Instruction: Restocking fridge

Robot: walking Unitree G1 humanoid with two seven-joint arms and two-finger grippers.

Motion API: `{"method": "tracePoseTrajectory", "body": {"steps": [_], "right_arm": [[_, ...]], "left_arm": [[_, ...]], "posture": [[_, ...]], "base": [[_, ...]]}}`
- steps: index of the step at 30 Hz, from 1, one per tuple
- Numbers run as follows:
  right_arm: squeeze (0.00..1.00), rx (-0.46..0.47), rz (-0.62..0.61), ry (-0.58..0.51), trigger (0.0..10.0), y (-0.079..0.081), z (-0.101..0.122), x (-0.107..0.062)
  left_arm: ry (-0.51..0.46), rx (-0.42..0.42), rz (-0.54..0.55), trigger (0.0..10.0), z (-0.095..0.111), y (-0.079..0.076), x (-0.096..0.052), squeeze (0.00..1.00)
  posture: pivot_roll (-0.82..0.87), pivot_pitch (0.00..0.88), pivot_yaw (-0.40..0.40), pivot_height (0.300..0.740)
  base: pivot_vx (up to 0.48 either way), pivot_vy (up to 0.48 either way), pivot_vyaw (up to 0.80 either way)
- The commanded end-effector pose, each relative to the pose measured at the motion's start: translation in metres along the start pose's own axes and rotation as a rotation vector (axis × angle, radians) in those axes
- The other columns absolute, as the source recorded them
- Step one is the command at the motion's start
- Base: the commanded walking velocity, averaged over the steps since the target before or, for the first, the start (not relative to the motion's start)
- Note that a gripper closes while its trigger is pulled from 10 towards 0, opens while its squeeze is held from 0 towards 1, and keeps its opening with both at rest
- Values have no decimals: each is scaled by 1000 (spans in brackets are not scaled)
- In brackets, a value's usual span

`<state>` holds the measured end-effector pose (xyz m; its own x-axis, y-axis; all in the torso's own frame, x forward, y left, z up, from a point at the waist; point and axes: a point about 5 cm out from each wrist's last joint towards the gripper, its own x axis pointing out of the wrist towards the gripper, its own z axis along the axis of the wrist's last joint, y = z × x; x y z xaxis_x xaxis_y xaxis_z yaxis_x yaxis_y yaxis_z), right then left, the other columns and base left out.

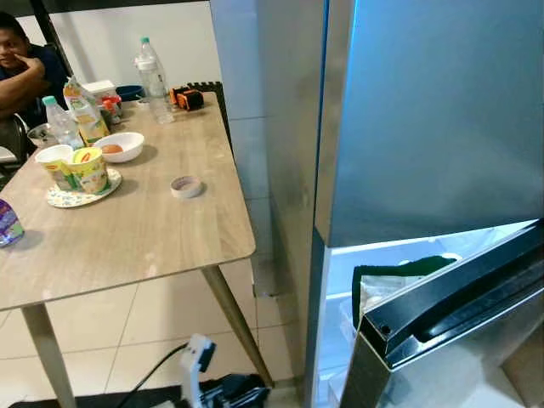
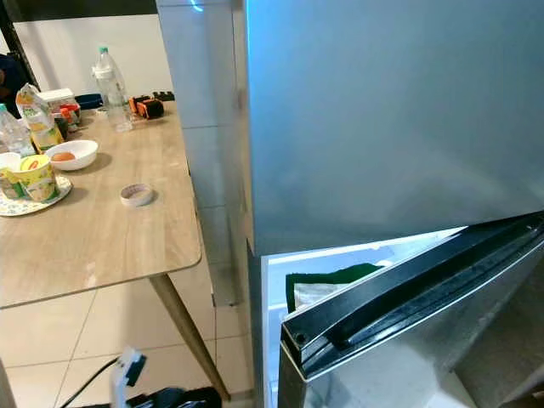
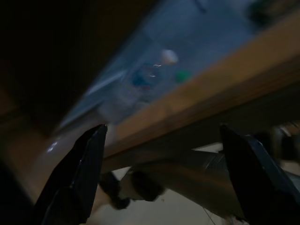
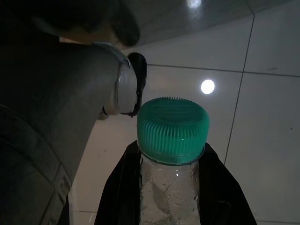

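My right gripper (image 4: 171, 201) is shut on a clear water bottle (image 4: 169, 187) with a green cap (image 4: 172, 126), held low over the tiled floor. My left gripper (image 3: 164, 178) is open, its black fingers (image 3: 86, 171) wide apart and empty, below the table's edge. The silver fridge (image 1: 425, 110) stands on the right. Its lower door (image 1: 459, 314) is swung partly out, and the lit inside (image 1: 340, 280) shows a green-edged packet (image 1: 399, 270).
The wooden table (image 1: 127, 229) on the left holds a water bottle (image 1: 153, 76), a white bowl (image 1: 121, 146) with an egg, yellow cups (image 1: 81, 168) and a tape roll (image 1: 186, 186). A person (image 1: 21, 68) sits at its far corner. A cable and white part on my own arm show above the floor.
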<state>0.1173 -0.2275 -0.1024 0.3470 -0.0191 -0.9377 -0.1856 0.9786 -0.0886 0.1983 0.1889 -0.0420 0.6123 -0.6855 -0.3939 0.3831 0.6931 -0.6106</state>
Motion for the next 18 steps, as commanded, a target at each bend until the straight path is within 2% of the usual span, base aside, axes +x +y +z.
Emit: {"method": "tracePoseTrajectory", "body": {"steps": [1,2,4,7,8,9,12,18], "right_arm": [[0,-6,0,13,10000,3,-2,0],[0,-7,0,15,10000,3,-3,0],[0,-7,0,19,10000,4,-4,1],[0,-9,0,22,10000,5,-4,1],[0,-11,1,24,10000,5,-5,1],[0,-15,-2,28,10000,5,-6,0],[0,-15,-8,32,10000,3,-7,0],[0,-26,-17,38,10000,-1,-8,-1]], "left_arm": [[29,-95,189,10000,-20,12,-9,0],[63,-128,280,10000,-31,16,-14,0],[129,-144,425,10000,-51,21,-25,0],[143,-178,490,10000,-60,23,-30,0],[147,-205,530,10000,-66,24,-34,0],[151,-266,620,10000,-81,24,-43,0],[143,-287,655,10000,-86,24,-46,0],[122,-282,719,10000,-85,25,-44,0]], "posture": [[-79,0,22,734],[-79,0,22,734],[-80,0,25,734],[-80,0,25,734],[-80,0,25,734],[-84,0,21,734],[-81,0,18,734],[-76,0,9,734]], "base": [[0,0,0],[0,0,0],[0,0,0],[0,0,0],[0,0,0],[0,0,0],[0,0,0],[0,0,0]]}}
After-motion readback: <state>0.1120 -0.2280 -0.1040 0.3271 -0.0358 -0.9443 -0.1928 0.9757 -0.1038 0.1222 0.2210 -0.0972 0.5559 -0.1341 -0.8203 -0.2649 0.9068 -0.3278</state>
